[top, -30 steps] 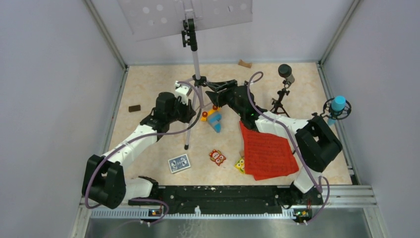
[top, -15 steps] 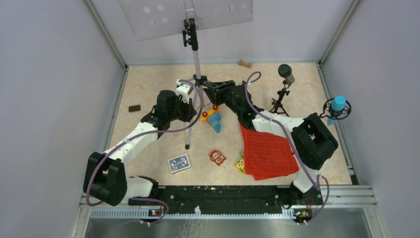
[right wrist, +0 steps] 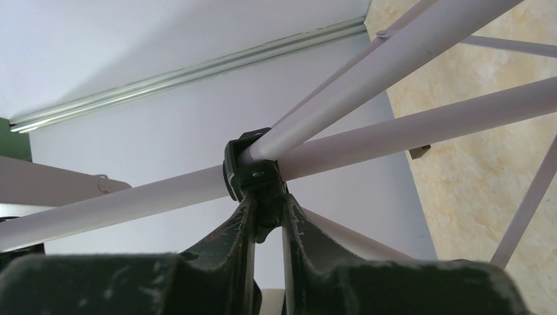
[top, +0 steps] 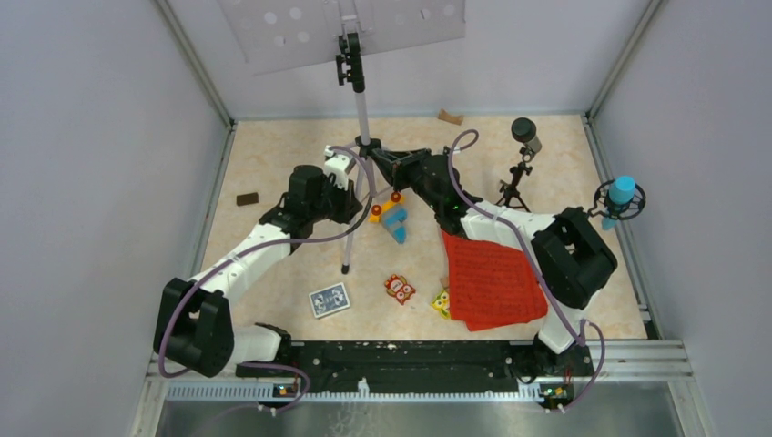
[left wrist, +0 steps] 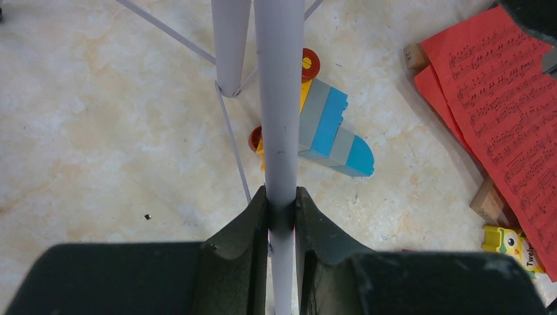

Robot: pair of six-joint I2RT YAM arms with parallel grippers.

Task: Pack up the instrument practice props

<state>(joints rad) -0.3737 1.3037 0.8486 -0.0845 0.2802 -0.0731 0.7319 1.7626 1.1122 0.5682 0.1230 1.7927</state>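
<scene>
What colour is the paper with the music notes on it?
Red, with dark printed notes. The music sheets show best in the left wrist view.

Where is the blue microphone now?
Top view: the blue microphone stands at the right edge of the table, right of the dark microphone, beyond the red music sheets.

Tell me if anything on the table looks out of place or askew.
The red music sheets lie loose, fanned unevenly, partly covering a wooden block. A blue-grey toy block sits among the tripod legs of the music stand.
</scene>
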